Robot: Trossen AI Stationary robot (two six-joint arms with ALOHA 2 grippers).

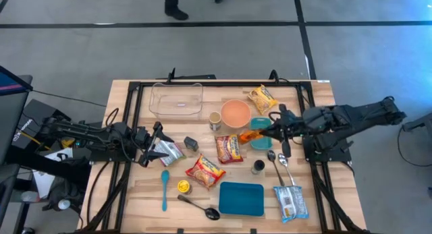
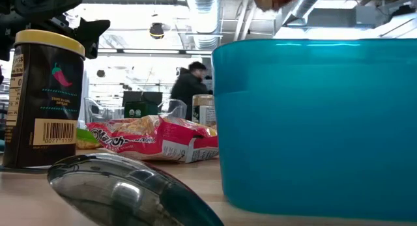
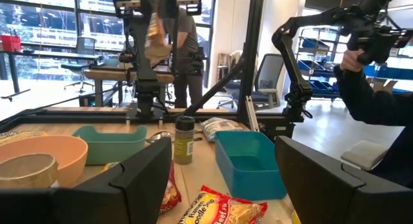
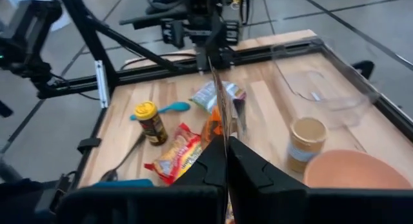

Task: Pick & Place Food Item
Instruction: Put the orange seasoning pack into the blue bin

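My right gripper (image 1: 268, 131) is shut on an orange snack packet (image 1: 250, 135), held in the air beside the orange bowl (image 1: 235, 112) and over a teal bowl (image 1: 261, 143). In the right wrist view the packet (image 4: 219, 111) shows edge-on, rising from the shut fingers (image 4: 248, 169). The left wrist view shows it (image 3: 157, 35) hanging high above the table. My left gripper (image 1: 152, 148) waits at the table's left, open, with a silvery packet (image 1: 170, 152) just beyond its fingers; nothing lies between them (image 3: 222, 179). My right gripper pinches one edge of the orange packet (image 4: 222, 143) between its two shut fingers, coming from the table's right side and slanting a little downward. The packet is lifted clear of the table and juts out beyond the fingers, its flat faces upright.
Two noodle packets (image 1: 228, 148) (image 1: 204, 170), a cup (image 1: 214, 121), a clear tub (image 1: 177, 99), a teal box (image 1: 241, 197), a shaker (image 1: 258, 166), spoons (image 1: 278, 165), a yellow-lidded jar (image 1: 183, 187) and further packets (image 1: 262, 98) (image 1: 290, 202) crowd the table. A person stands beyond it (image 2: 189, 86).
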